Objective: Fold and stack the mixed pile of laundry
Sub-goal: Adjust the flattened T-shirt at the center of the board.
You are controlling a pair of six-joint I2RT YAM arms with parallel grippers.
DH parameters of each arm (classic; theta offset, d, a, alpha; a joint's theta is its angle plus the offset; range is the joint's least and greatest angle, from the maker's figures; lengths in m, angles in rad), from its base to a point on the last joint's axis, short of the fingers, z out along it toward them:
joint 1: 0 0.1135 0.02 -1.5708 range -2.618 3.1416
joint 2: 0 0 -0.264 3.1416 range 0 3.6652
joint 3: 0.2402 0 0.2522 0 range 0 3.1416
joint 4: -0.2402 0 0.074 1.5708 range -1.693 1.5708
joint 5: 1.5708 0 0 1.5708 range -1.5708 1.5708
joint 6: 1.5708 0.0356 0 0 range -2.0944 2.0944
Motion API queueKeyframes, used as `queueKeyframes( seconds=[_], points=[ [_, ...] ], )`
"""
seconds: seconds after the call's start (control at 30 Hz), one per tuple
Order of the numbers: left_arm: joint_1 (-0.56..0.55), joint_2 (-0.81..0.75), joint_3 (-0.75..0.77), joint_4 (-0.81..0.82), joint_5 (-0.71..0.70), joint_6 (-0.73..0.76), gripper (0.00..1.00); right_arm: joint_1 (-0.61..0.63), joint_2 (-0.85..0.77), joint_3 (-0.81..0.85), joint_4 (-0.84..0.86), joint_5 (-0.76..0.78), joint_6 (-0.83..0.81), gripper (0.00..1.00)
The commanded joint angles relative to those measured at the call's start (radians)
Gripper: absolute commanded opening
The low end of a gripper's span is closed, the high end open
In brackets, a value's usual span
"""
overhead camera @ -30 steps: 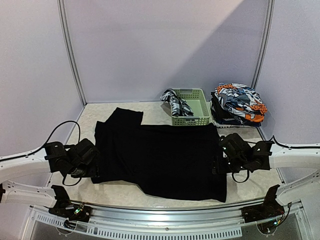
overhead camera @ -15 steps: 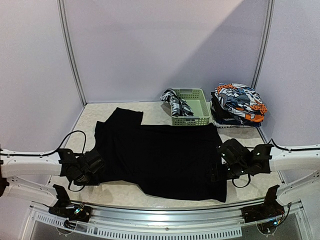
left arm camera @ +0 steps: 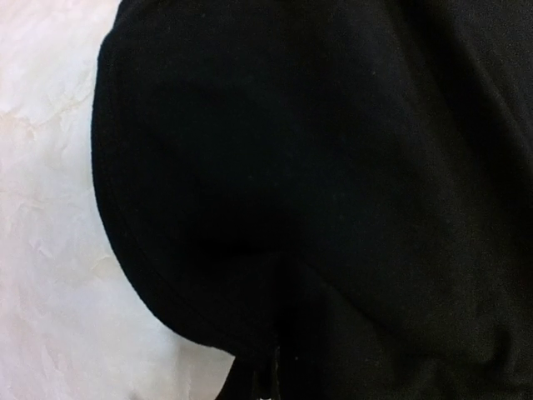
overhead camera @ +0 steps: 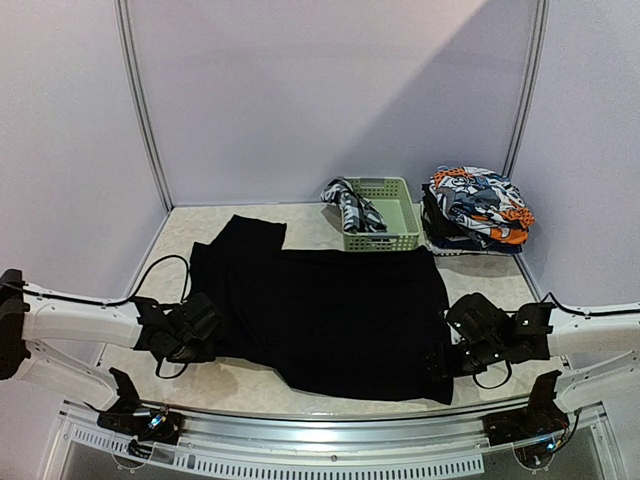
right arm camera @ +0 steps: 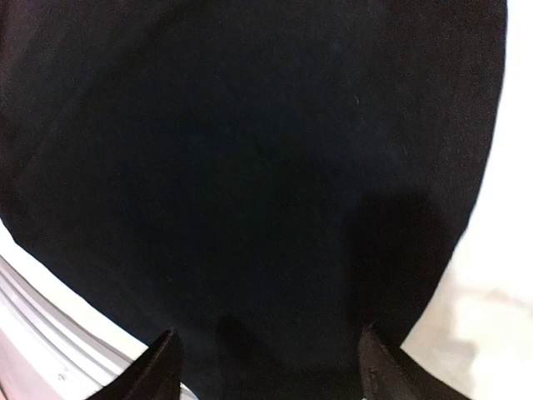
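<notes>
A large black cloth (overhead camera: 320, 310) is lying spread flat across the middle of the pale tabletop (overhead camera: 170, 240), reaching almost to its near edge. The left gripper (overhead camera: 208, 330) is sitting low at the cloth's left edge, its jaws closed on the hem, which is bunching where they meet. The right gripper (overhead camera: 437, 362) is hanging over the cloth's near right corner, jaws spread wide, with fabric lying between the fingers (right arm camera: 165, 367). Toward the far edge, a pale green basket (overhead camera: 395, 240) is standing with a checked shirt (overhead camera: 350, 207) draping over its left rim. Orange, blue and white printed pieces (overhead camera: 478, 205) are sitting heaped in the far right corner.
</notes>
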Motion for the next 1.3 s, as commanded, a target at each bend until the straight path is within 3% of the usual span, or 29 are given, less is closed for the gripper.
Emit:
queueKeyframes(
  seconds=[0.0,0.37,0.77,0.93,1.17,1.27],
  points=[
    [0.008,-0.007,0.03,-0.024,0.002,0.037,0.0,0.032,-0.014,-0.01,-0.084,-0.034,0.034,0.69],
    [0.008,-0.059,0.055,-0.084,-0.027,0.071,0.0,0.139,-0.006,0.043,-0.373,0.025,0.098,0.65],
    [0.008,-0.1,0.022,-0.073,-0.026,0.077,0.0,0.177,0.11,0.052,-0.244,-0.019,0.095,0.49],
    [0.008,-0.129,0.01,-0.08,-0.034,0.074,0.0,0.194,0.185,0.069,-0.228,-0.015,0.095,0.38],
    [0.009,-0.165,-0.004,-0.089,-0.037,0.072,0.0,0.199,0.204,0.078,-0.247,0.01,0.101,0.08],
    [0.008,-0.181,0.001,-0.103,-0.035,0.078,0.0,0.198,0.185,0.08,-0.252,0.03,0.101,0.0]
  ],
)
